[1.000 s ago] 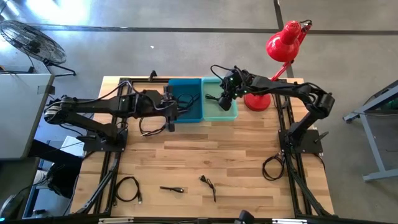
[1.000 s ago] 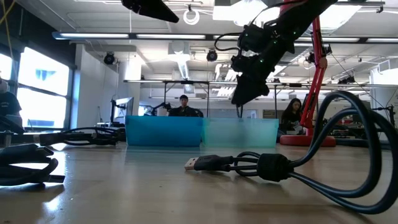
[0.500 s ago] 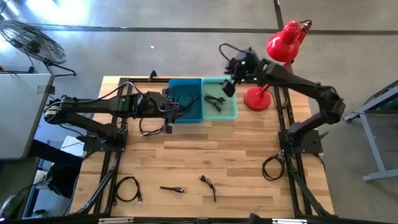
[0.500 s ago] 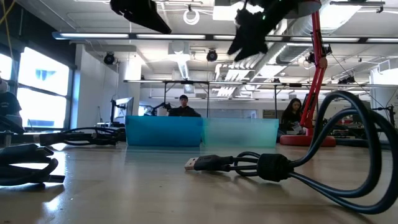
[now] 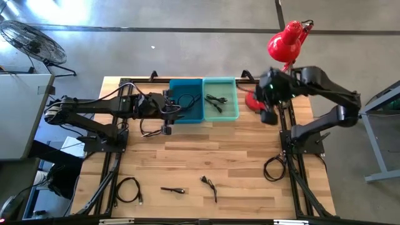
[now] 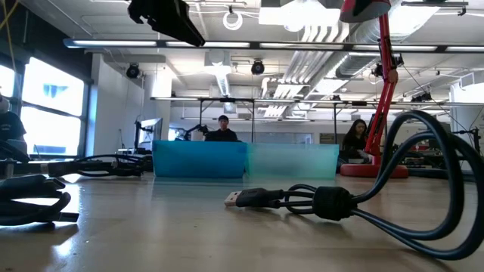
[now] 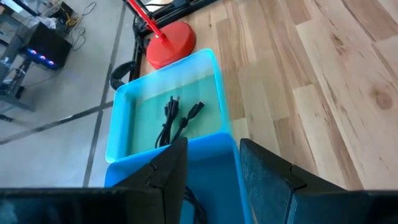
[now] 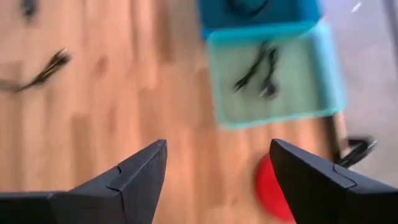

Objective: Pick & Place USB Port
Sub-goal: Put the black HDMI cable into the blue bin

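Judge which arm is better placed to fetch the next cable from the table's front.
Probably right. The right gripper hangs open and empty over bare table, clear of the teal bin. The left gripper hovers by the blue bin; loose cables lie between.

Right wrist view motion-blurred; cable (image 8: 258,67) in light bin (image 8: 273,78) indistinct.

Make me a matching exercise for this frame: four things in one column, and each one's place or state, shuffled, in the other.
Things:
1. right tool
2. left tool
3. cable
4. lamp

Places or states:
A. lying in the light green bin
B. open, over the table right of the bins
C. standing at the table's far right corner, red
D. at the near left edge of the blue bin

Pairs: 1-B, 2-D, 3-A, 4-C
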Controlling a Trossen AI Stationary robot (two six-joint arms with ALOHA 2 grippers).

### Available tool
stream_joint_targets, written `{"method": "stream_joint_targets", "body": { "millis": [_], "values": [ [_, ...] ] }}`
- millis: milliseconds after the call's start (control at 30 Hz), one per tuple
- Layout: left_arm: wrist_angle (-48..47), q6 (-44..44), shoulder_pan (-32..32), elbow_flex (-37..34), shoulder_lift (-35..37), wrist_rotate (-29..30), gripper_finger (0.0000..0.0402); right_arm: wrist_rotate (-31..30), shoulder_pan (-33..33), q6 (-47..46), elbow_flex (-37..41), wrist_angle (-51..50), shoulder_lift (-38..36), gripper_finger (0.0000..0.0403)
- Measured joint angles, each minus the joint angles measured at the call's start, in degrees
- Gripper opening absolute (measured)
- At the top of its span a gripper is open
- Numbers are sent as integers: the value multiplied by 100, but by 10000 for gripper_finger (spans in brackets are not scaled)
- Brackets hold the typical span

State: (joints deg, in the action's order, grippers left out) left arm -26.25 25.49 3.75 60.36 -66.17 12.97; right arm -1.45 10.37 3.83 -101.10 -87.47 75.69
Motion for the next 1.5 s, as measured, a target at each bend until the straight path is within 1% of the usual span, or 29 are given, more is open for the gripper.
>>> {"method": "stream_joint_targets", "body": {
  "millis": [67, 167, 367, 433, 533, 667, 800, 933, 1033, 1167, 1300, 1500],
  "values": [
    [15, 5, 0, 0, 0, 0, 145, -5, -371, -459, 144, -186, -99, 277],
    [36, 13, 0, 0, 0, -56, 145, -36, -904, -997, 580, -240, -250, 277],
    [34, -274, 0, 0, 0, -419, 145, 11, -1785, -2041, 1953, -252, -500, 277],
    [34, -421, 0, 0, 0, -546, 145, 152, -1990, -2690, 2499, -195, -561, 277],
    [35, -574, 0, 0, 0, -601, 145, 608, -2218, -3546, 3334, 77, -647, 277],
    [35, -900, -2, 0, 0, -605, 145, 1239, -2554, -4311, 4356, 812, -683, 277],
    [35, -1220, -2, 0, 0, -822, 145, 1729, -2973, -4944, 5134, 2001, -681, 277],
    [34, -1499, -8, 0, 0, -1071, 145, 1995, -3365, -6112, 5634, 3042, -681, 277],
    [34, -1686, -111, 0, 0, -1075, 145, 2157, -3656, -7030, 5909, 3585, -681, 277],
    [36, -1703, -327, 0, 0, -907, 145, 2000, -4027, -7886, 6146, 3985, -681, 277],
    [36, -1700, -511, 0, 0, -739, 145, 1515, -4346, -8707, 6301, 3970, -681, 277],
    [36, -1691, -525, 0, -2, -686, 145, 1004, -4739, -9463, 6360, 4309, -678, 277]
  ]
}}
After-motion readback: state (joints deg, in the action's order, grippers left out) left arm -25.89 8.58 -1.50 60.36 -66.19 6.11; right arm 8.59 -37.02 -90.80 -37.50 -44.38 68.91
